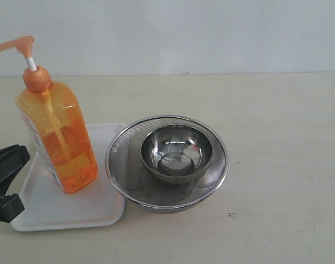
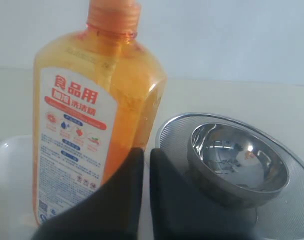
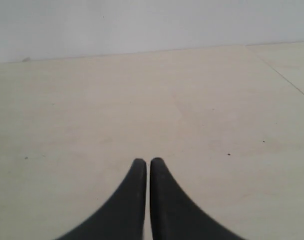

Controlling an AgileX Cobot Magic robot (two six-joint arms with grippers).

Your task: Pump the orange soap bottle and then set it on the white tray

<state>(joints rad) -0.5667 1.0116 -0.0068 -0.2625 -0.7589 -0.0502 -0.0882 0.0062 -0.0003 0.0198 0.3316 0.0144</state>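
Exterior view: the orange soap bottle (image 1: 60,140) stands upright on the white tray (image 1: 68,212), toward the tray's right half, its pump head pointing left and its white stem showing above the collar. Just right of the tray sits a round steel mesh strainer (image 1: 120,165) with a smaller polished steel bowl (image 1: 176,151) resting inside it. The strainer's rim overlaps the tray's right edge from this angle; whether the two touch cannot be told. Everything rests on a pale table (image 1: 277,137).

Left wrist view: the left gripper (image 2: 147,152) has its two black fingers pressed together with only a thin slit between them, and it grasps nothing. Beyond its tips are the bottle's lower corner and the strainer's near rim, with the white-and-red label facing the camera. In the exterior view black parts of this arm show at the left edge, over the tray's left corner and apart from the bottle — no contact with it.

Right wrist view: the right gripper (image 3: 148,161) is likewise clenched on nothing, its fingers side by side above bare tabletop — no task object appears near it.
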